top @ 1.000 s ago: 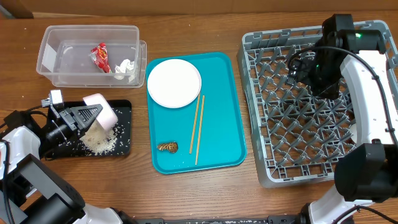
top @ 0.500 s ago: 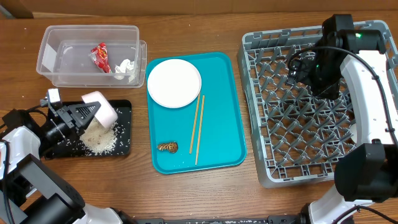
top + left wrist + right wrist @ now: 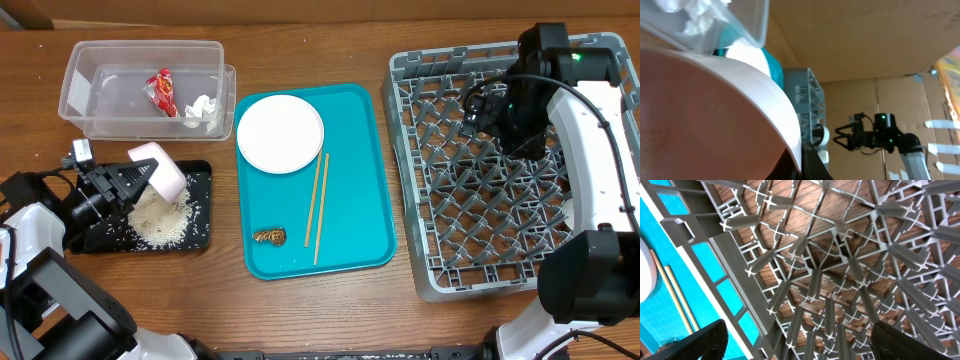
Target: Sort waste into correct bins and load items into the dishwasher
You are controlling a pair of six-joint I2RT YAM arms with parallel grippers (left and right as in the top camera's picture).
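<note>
My left gripper (image 3: 135, 178) is shut on the rim of a white bowl (image 3: 158, 171), tipped on its side over the black tray (image 3: 198, 232). White rice (image 3: 163, 220) lies heaped in that tray. In the left wrist view the bowl (image 3: 715, 115) fills the lower left of the frame, its rim pinched between my fingers (image 3: 802, 157). The clear tub (image 3: 100, 100) holds the red wrapper (image 3: 162, 92) and white tissue (image 3: 202, 108). The white plate (image 3: 280, 134), chopsticks (image 3: 318, 205) and a brown scrap (image 3: 270, 237) lie on the teal tray (image 3: 360, 170). My right gripper (image 3: 478, 110) is open and empty above the grey rack (image 3: 480, 270), which also shows in the right wrist view (image 3: 830, 280).
The rack takes up the right side of the wooden table. The right arm's white links run along the rack's right edge. Cardboard panels stand behind the table in the left wrist view.
My left gripper has drawn back a little to the left and up with the tipped bowl. The rice heap lies more exposed in the black tray. The right arm has not moved.
</note>
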